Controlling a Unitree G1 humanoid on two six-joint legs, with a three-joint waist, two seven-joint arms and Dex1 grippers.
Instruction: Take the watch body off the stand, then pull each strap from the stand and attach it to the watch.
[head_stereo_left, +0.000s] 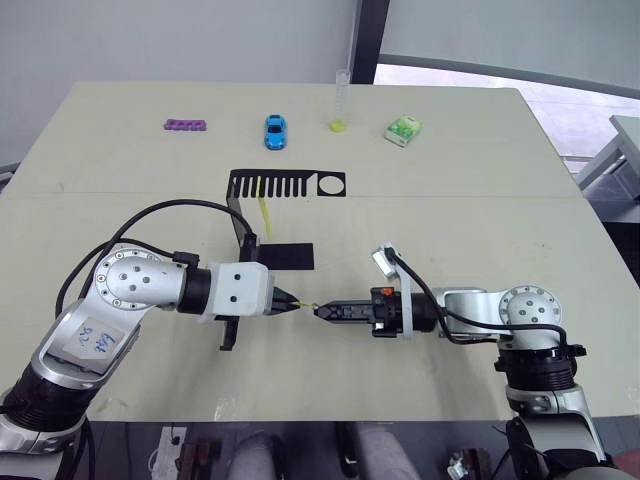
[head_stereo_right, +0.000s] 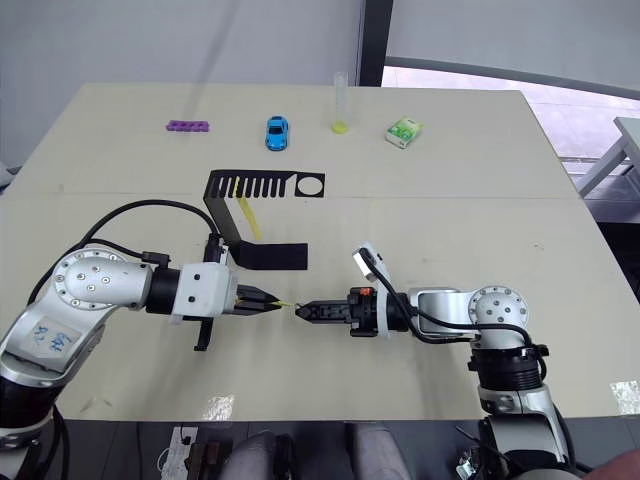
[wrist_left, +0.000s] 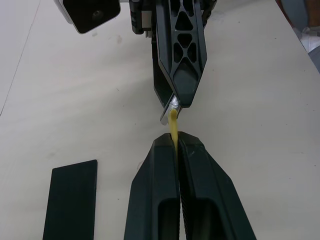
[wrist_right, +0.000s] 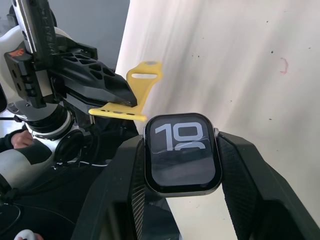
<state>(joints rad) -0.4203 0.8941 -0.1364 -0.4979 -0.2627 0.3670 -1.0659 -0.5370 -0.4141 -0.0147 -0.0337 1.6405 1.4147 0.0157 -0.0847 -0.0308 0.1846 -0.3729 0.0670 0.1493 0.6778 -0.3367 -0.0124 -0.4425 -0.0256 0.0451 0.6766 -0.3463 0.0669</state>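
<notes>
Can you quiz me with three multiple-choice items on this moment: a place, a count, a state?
1. Where is the watch body?
A. on the stand
B. in the right hand
C. beside the toy car

2. How many yellow straps hang on the stand?
A. none
B. one
C. two

3. The left hand is:
A. open
B. shut on a strap
C. shut on the stand

Answers:
1 B, the right hand clamps its sides.
2 B, one strap hangs there.
3 B, its fingers pinch the other strap.

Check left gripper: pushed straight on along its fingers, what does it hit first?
Most likely the watch body clamped in the right gripper. The left gripper points straight at it, holding a yellow strap whose end looks about touching the case.
</notes>
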